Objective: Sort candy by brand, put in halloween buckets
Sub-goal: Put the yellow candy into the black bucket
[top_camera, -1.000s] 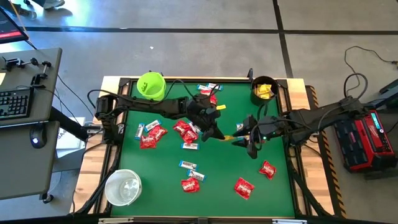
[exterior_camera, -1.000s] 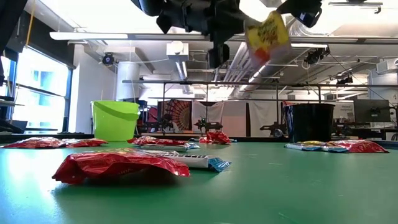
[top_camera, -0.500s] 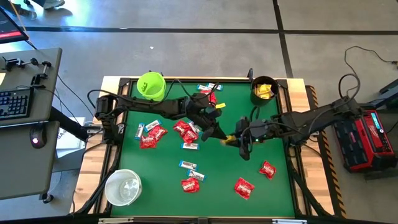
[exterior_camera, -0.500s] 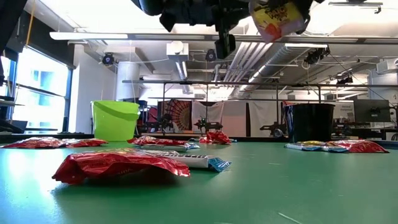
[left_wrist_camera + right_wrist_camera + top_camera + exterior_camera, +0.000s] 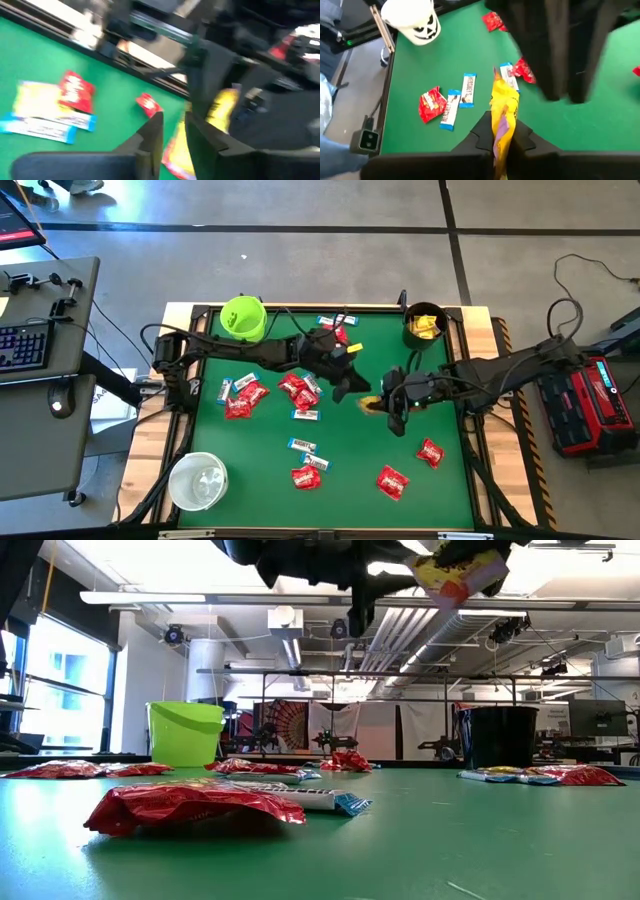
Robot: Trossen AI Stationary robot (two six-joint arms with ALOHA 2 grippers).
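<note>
A yellow candy packet (image 5: 504,102) hangs high over the middle of the green table (image 5: 440,490), with my right gripper (image 5: 502,125) shut on it. My left gripper (image 5: 173,127) stands just to the packet's left (image 5: 345,388), its fingers a little apart, with the packet (image 5: 220,107) right in front of them. Red packets (image 5: 298,388) and white-and-blue bars (image 5: 305,447) lie flat on the table. The lime green bucket (image 5: 243,318) stands at the far left. The black bucket (image 5: 424,323), at the far right, has yellow candy inside. The white bucket (image 5: 198,481) is at the near left. My right gripper pinches the yellow packet between its two fingers, near one end (image 5: 500,131). The fingers come slanting down from the table's right. The packet sticks out past the fingertips toward the left gripper, edge up, lifted clear of the table. Whether my left gripper touches the packet, I cannot tell.
Loose candy is scattered over the table's left half and near side, with more bars and red packets (image 5: 335,325) at the far edge. Two red packets (image 5: 392,480) lie near the right front. Raised dark rails (image 5: 470,470) run around the table.
My right gripper has gone a little toward the table's left, up to the yellow packet, and shut on it. My left gripper has opened a little, moved slightly up and toward the table's far side, and turned a little away from the packet. The packet has stayed high above the table and tilted.
</note>
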